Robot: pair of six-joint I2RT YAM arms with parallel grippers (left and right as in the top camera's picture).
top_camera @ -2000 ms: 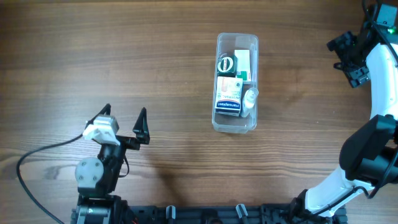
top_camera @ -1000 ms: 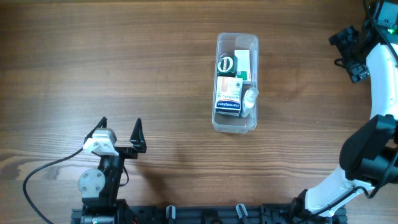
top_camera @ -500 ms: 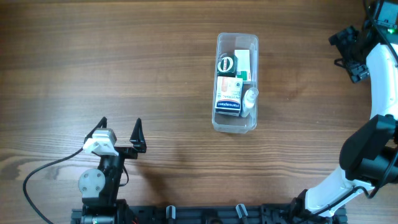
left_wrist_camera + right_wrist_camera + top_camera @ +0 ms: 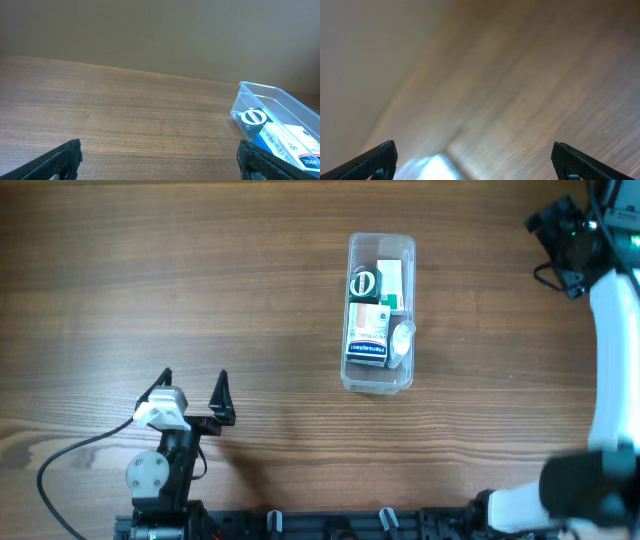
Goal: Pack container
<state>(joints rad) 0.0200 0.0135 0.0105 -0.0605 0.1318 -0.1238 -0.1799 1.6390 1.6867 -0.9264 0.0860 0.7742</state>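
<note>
The left gripper's (image 4: pixel 194 380) 2 dark fingers (image 4: pixel 60 159) are spread wide with nothing between them, poised low over bare wood near the front edge of the table (image 4: pixel 200 270), with the arm's black cable (image 4: pixel 70 442) looping off to the left. The right gripper (image 4: pixel 560 235) sits at the far right corner. Its wrist view is blurred, but its 2 fingers (image 4: pixel 377 159) show at opposite corners, parted and empty.

The container (image 4: pixel 380 381) lies well apart from both grippers, right of the table's middle, with its long side running front to back. Inside, touching one another, are a black-capped round item (image 4: pixel 363 283), a white-and-green box (image 4: pixel 392 275), a blue-and-white box (image 4: pixel 367 330) and a small clear bottle (image 4: pixel 402 340) against the right wall. The left wrist view catches the container's far end at its right edge.
</note>
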